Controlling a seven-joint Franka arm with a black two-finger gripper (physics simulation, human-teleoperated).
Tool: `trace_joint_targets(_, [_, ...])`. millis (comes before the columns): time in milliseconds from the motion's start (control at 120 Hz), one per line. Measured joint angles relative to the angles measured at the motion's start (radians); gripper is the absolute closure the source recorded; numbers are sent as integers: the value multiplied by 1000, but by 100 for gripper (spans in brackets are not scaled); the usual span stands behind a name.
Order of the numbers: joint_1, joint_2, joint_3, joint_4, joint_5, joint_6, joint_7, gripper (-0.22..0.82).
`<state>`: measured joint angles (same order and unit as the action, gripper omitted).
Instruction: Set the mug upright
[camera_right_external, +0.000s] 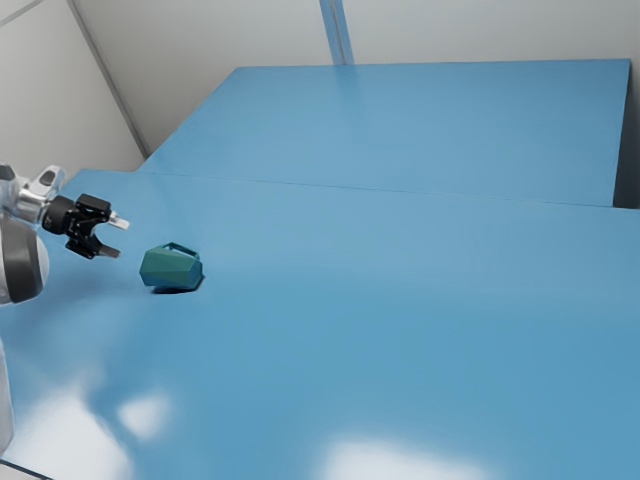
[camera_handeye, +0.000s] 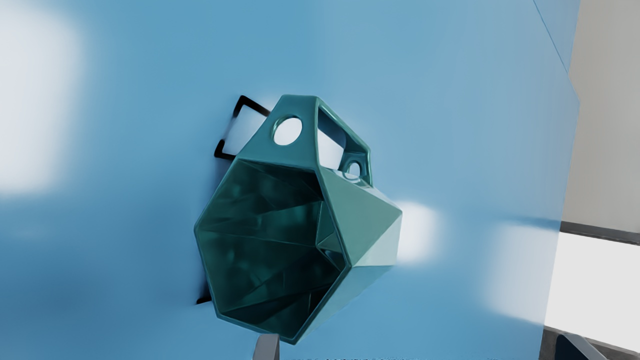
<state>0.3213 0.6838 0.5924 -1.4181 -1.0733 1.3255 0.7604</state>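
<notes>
Black claw (camera_right_external: 115, 238) has its two fingers spread wide apart, near the green mug (camera_right_external: 172, 268). The mug lies on its side on the blue counter (camera_right_external: 400, 300), and its big hole faces the claw.

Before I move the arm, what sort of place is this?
Likely a lab-style robot test room, rendered in simulation. Three things suggest it: a broad, glossy blue table, plain pale walls around it, and a robot arm reaching in over the tabletop.

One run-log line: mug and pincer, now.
mug: on its side, mouth toward pincer; pincer: open, mug not gripped; task: not done
</notes>
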Motion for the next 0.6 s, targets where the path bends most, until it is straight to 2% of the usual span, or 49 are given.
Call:
trace_joint_targets(242, [-12, 15, -3, -34, -22, -63, 81, 0])
trace_joint_targets(600, [-17, 53, -9, -26, -54, -78, 140, 0])
